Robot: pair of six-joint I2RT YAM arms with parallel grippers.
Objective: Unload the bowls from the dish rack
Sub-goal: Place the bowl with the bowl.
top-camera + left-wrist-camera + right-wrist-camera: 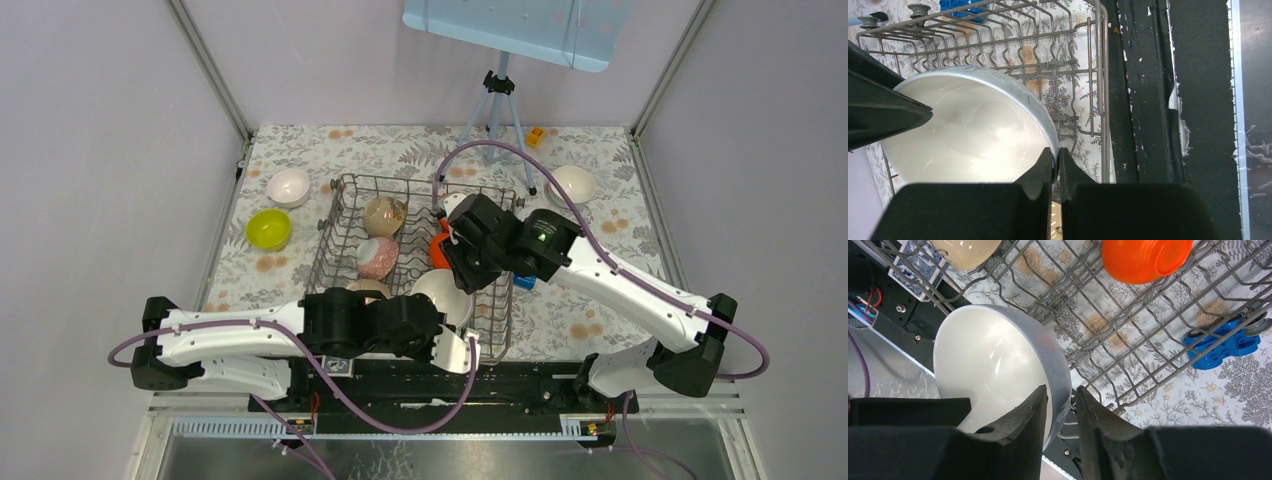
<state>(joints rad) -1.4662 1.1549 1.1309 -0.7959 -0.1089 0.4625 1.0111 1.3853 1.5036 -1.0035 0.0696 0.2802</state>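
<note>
Jaws of right arm part-open astride far rim of white bowl [993, 365], one finger inside, one outside, bowl tilted in the air above near right part of dish rack [1105, 90]; jaws of left arm closed at same bowl's near rim, hold unclear.

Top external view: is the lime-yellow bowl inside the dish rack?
No, the lime-yellow bowl sits on the table, outside the dish rack and off to its left.
</note>
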